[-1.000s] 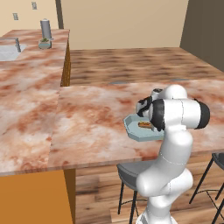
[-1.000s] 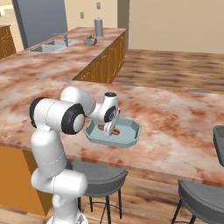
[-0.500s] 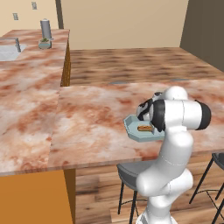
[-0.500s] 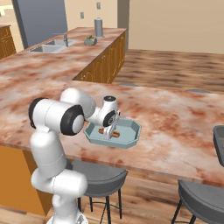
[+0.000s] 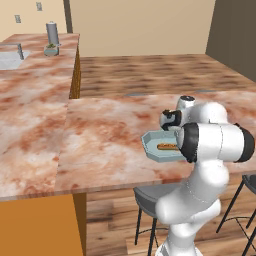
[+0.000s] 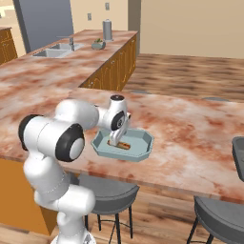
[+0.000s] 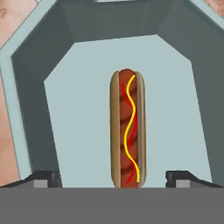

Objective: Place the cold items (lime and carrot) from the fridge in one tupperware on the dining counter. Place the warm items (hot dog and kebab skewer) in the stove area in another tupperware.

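So the hot dog (image 7: 127, 129) lies flat on the floor of the grey-blue tupperware (image 7: 83, 48), which sits on the marble table (image 5: 105, 135) near its front edge. In the hand view its long axis runs straight away from the camera, and the near end is cut off at the bottom edge. From the left base view the arm covers the right part of the tupperware (image 5: 152, 150), and the hot dog (image 5: 167, 146) looks like a small streak lying across the tray, I think. The fingers (image 7: 47, 178) stand wide apart on either side of it, gripping nothing, with the gripper (image 6: 114, 141) raised above the tray.
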Controlling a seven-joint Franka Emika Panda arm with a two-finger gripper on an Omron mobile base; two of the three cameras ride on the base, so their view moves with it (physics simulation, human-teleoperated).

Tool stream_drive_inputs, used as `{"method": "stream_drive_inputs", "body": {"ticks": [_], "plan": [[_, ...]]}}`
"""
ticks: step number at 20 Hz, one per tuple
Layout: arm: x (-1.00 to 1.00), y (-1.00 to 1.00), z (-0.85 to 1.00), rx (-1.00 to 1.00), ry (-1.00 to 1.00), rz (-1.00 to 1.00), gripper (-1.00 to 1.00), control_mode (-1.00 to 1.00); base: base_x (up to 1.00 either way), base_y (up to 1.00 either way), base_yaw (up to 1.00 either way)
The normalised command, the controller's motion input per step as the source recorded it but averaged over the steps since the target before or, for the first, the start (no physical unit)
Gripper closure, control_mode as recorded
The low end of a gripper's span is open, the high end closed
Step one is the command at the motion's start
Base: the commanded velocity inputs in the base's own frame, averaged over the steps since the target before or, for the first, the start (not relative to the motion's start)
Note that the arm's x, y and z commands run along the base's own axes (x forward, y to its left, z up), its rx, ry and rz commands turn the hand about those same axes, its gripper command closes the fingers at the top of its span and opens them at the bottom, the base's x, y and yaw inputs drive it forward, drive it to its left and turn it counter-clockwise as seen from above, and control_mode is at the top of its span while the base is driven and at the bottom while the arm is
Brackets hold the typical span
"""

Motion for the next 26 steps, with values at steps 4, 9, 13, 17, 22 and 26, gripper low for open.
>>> {"method": "stream_drive_inputs", "body": {"ticks": [4, 9, 13, 17, 22, 26], "plan": [[-0.69, 0.13, 0.67, 0.0, -0.12, -0.16, -1.0, -1.0, 0.0, 0.0, 0.0], [-0.91, 0.49, 0.24, 0.0, -0.02, -0.59, -1.0, -1.0, 0.0, 0.0, 0.0], [-0.95, 0.52, 0.06, 0.06, -0.08, -0.76, -1.0, -1.0, 0.0, 0.0, 0.0], [-0.98, 0.07, 0.42, 0.28, 0.0, -0.49, -1.0, -1.0, 0.0, 0.0, 0.0], [-0.99, 0.03, 0.46, 0.32, -0.03, -0.44, -1.0, -1.0, 0.0, 0.0, 0.0], [-1.0, 0.22, 0.43, 0.12, -0.39, -0.41, -1.0, -1.0, 0.0, 0.0, 0.0]]}}
